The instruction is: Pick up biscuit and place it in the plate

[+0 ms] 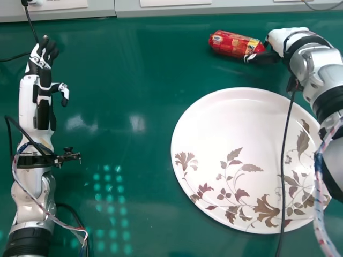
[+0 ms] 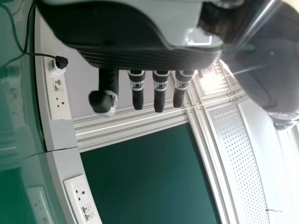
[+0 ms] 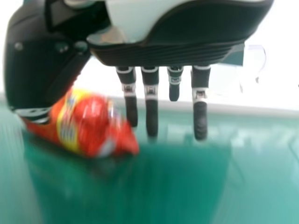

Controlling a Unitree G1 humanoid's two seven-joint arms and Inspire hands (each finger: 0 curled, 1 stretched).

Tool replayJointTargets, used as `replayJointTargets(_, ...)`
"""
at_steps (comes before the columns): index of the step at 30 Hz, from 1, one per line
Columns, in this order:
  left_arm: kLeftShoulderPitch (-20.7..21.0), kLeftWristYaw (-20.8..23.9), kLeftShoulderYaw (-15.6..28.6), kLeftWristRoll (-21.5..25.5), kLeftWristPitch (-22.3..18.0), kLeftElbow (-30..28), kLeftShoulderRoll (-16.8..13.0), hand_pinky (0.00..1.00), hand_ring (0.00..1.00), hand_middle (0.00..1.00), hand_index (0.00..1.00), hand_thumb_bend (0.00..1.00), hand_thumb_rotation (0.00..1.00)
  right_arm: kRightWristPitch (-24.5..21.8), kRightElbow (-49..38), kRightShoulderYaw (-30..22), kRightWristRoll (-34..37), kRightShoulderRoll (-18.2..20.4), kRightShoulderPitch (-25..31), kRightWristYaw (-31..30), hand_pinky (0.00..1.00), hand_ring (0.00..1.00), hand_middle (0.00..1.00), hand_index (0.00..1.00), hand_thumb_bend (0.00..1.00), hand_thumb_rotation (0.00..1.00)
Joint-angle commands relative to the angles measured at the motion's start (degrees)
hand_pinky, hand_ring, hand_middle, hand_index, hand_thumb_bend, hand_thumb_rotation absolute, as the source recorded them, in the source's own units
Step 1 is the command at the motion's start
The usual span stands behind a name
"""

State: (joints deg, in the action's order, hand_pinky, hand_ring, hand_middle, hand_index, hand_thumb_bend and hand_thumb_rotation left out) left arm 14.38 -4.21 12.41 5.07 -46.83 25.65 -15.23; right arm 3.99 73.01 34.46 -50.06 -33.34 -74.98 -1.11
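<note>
The red biscuit packet (image 1: 235, 44) lies on the table beyond the plate (image 1: 225, 118). My right hand (image 1: 278, 44) is at the packet's right end, its thumb close against that end; whether they touch I cannot tell. In the right wrist view the fingers of my right hand (image 3: 152, 100) are straight, and the biscuit packet (image 3: 88, 126) lies beside the thumb, not gripped. The left hand (image 1: 44, 67) is held up above the table's far left with its fingers relaxed; in the left wrist view the left hand (image 2: 160, 91) holds nothing.
A black cable (image 1: 285, 160) hangs across the plate in front of the right forearm. Along the table's back edge runs a grey panel (image 1: 126, 8) with sockets. Another black cable (image 1: 15, 57) lies at the far left, near the left hand.
</note>
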Motion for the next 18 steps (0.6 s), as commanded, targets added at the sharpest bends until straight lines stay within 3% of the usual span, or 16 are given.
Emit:
replayJointTargets(1,-8.94,0.57,-0.90,-1.18,1.87,4.17,3.45,0.00,1.00,0.98,1.00,1.00,0.84,1.40,-0.12,1.76,-1.58,-0.20,0.28,3.91,0.17,0.36,0.45,0.55,0.52,0.00)
replayJointTargets(3,-9.16,0.75,-0.90,-1.41,2.33,3.74,3.39,0.00,1.00,0.98,1.00,1.00,0.84,1.63,0.27,2.36,-2.39,-0.40,0.38,6.35,0.11,0.20,0.47,0.50,0.53,0.00)
replayJointTargets(4,-9.14,0.63,-0.89,-1.40,2.13,3.97,3.32,0.00,1.00,0.99,1.00,1.00,0.84,1.77,0.43,2.53,-2.55,-0.48,0.41,7.23,0.11,0.19,0.47,0.49,0.53,0.00)
replayJointTargets(18,-8.48,1.24,-1.03,-2.28,1.25,4.95,3.44,0.00,1.00,0.98,1.00,1.00,0.85,2.79,1.24,4.49,-3.80,-1.16,-0.57,8.62,0.13,0.19,0.47,0.48,0.52,0.00)
